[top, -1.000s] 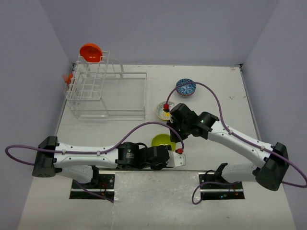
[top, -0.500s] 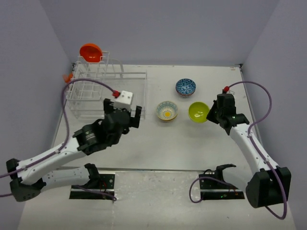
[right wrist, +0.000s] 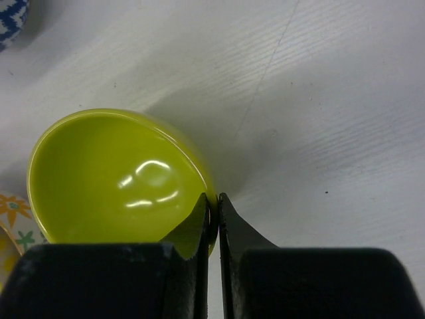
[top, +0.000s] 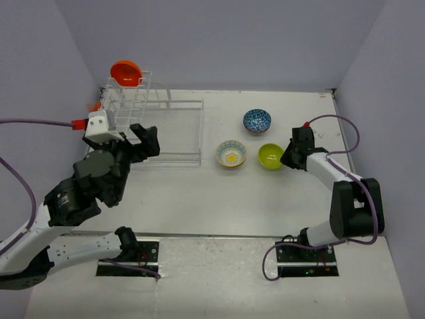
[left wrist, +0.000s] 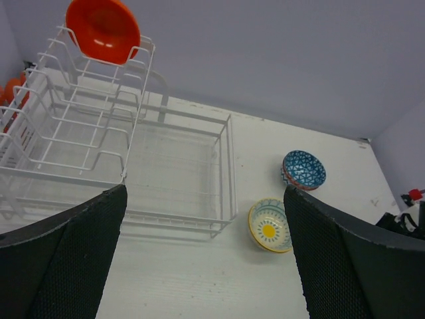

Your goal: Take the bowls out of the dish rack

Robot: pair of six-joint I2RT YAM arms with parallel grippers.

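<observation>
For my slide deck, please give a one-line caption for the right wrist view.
Right gripper pinching the rim of a glossy lime-green bowl on the white table.

We list: dish rack [top: 149, 129] at far left, orange bowl [top: 126, 73] perched on its tall end; on the table [top: 199, 193], blue bowl [top: 257, 121], yellow-centred bowl [top: 231, 153], green bowl [top: 270, 156] with right gripper [top: 285, 158] at its rim

Glossy, smooth lime-green bowl [right wrist: 113, 179] catching bright highlights, on a matt white table [right wrist: 345, 100] with faint grain. Smooth, thin white wire dish rack [left wrist: 174, 169]; shiny orange bowl [left wrist: 103, 26]. Matt black, mesh-textured pads [left wrist: 332, 266] on the left gripper [left wrist: 204, 193].
</observation>
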